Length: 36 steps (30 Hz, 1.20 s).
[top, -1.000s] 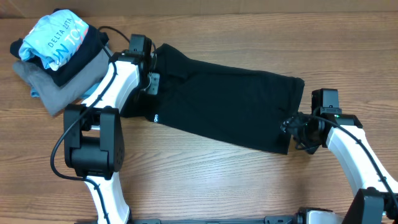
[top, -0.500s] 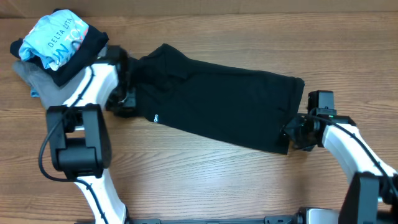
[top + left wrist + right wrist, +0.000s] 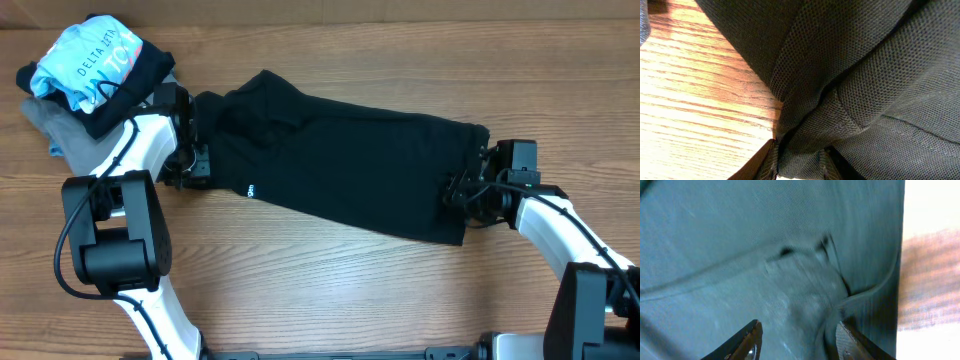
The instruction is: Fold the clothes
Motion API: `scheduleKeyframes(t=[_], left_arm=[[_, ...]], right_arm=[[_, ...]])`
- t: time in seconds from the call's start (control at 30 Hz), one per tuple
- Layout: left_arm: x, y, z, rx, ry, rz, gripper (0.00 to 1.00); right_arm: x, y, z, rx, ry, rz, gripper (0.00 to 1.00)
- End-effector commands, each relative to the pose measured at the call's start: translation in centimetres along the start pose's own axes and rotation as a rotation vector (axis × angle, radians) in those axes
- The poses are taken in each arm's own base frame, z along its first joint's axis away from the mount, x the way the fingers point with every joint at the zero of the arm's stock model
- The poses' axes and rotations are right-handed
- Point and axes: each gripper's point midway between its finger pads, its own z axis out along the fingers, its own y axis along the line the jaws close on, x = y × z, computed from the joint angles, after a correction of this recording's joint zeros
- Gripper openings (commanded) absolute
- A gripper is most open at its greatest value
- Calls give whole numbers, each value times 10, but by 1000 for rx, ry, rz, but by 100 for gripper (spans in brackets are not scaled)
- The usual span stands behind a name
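My left claw (image 3: pixel 800 167) is pinching a bunched ridge of the clothes (image 3: pixel 350 170): in the wrist view black mesh weave is gathered between my two fingers, and creases run away from the nip. My right claw (image 3: pixel 800 340) stands astride the opposite end, with its fingers apart and a raised seam and hem between them. I cannot tell whether it has bitten yet or only straddles the cloth.

The clothes are one long black garment, lying flat and slightly aslant across the middle of the desk (image 3: pixel 330 290), my left claw at its left end and my right at its right edge. A tiny white logo (image 3: pixel 250 188) sits near the lower left hem.

I judge it light, limp and somewhat slick. It will sag and drag rather than keep a shape, and a shallow pinch may slip off a single layer. The hemmed edges and seams are the thicker, firmer places, so I would hold there, at matching corners on both ends, to bring the fold over square.

Just left of my left claw sits a pile: a light-blue printed shirt (image 3: pixel 85 60) on top of a grey garment (image 3: pixel 70 135), with something dark in between. It lies close to my left arm, so a wide swing that way could nudge it. The bare desk in front of the garment looks like the safer room for the fold.
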Motion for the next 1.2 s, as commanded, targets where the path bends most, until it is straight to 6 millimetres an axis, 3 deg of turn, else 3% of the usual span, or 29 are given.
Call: scheduleKeyframes(t=[0.0, 0.13, 0.33, 0.57, 0.7, 1.03, 1.17], left_arm=[[23, -18, 25, 61, 89, 30, 32], [23, -18, 25, 62, 89, 30, 31], [23, -18, 25, 62, 88, 30, 33], [23, -18, 25, 62, 87, 30, 34], [23, -18, 25, 62, 87, 30, 34], [22, -18, 25, 62, 86, 33, 36], [22, -18, 25, 62, 86, 46, 36]], right_arm=[[-22, -4, -4, 48, -77, -40, 52], [-36, -10, -5, 92, -139, -49, 50], [-48, -2, 0, 52, -182, -63, 47], [-40, -3, 29, 10, -118, -55, 44], [-32, 0, 41, -36, -73, -52, 36], [-33, 7, 31, -56, -81, -80, 16], [-36, 9, 17, -39, -99, -95, 15]])
